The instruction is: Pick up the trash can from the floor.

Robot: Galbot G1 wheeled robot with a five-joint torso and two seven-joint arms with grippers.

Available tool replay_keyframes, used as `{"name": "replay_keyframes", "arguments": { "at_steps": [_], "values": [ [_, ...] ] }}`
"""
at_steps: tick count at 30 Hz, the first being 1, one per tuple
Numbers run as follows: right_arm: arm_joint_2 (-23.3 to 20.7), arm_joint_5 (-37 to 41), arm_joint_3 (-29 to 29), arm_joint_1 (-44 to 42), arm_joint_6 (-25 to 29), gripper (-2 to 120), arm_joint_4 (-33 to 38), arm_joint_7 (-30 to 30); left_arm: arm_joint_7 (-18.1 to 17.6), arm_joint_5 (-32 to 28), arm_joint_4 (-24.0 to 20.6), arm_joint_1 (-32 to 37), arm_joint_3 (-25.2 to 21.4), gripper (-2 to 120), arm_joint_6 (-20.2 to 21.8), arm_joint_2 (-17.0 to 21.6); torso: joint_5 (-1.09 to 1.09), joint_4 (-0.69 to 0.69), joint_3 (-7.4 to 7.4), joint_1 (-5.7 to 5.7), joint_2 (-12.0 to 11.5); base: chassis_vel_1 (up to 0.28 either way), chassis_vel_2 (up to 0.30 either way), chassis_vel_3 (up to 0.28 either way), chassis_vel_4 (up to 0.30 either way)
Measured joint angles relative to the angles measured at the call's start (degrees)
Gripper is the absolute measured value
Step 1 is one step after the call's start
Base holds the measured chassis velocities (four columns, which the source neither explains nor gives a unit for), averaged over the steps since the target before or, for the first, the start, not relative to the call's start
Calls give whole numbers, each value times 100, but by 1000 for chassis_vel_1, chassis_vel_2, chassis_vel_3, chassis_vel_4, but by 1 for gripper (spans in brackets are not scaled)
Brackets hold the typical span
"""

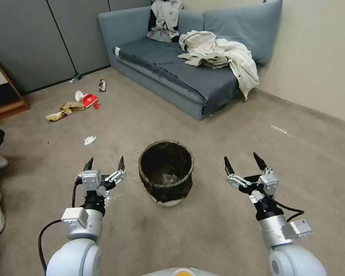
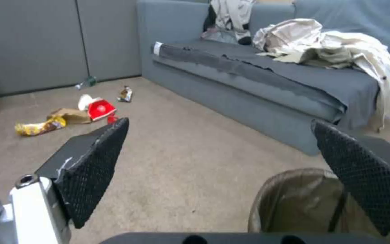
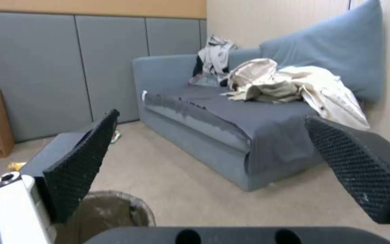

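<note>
Position of the small round trash can (image 1: 166,173), white at the base and lined with a crinkled black-brown plastic bag folded over its rim: upright on the beige-grey short-pile carpet floor (image 1: 226,237), in the open middle area, well apart from the grey-blue fabric sofa (image 1: 180,73) standing along the far wall. Left gripper (image 1: 104,164) hovers just beside the can on its left side, fingers spread wide, holding nothing. Right gripper (image 1: 243,161) hovers near the can on its right side, fingers likewise spread wide and empty. Neither gripper touches the can. Scattered wrappers and paper litter (image 1: 74,105) lie on the floor toward the far left corner, near the grey panel wall.
</note>
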Motion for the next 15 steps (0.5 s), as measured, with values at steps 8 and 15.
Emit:
{"name": "replay_keyframes", "arguments": {
  "at_steps": [8, 15],
  "values": [
    [-12, 2, -9, -15, 40, 100, -7, -97, -378, -1262, 293, -617, 192, 100, 1176, 519, -1, -1, -1, -1, 0, 0, 0, 0, 0],
    [-97, -6, -81, 118, -62, 100, -16, -109, -399, -2287, 699, -1108, 251, 100, 2045, 880, 0, 1, -1, 0, 0, 0, 0, 0, 0]
  ]
}}
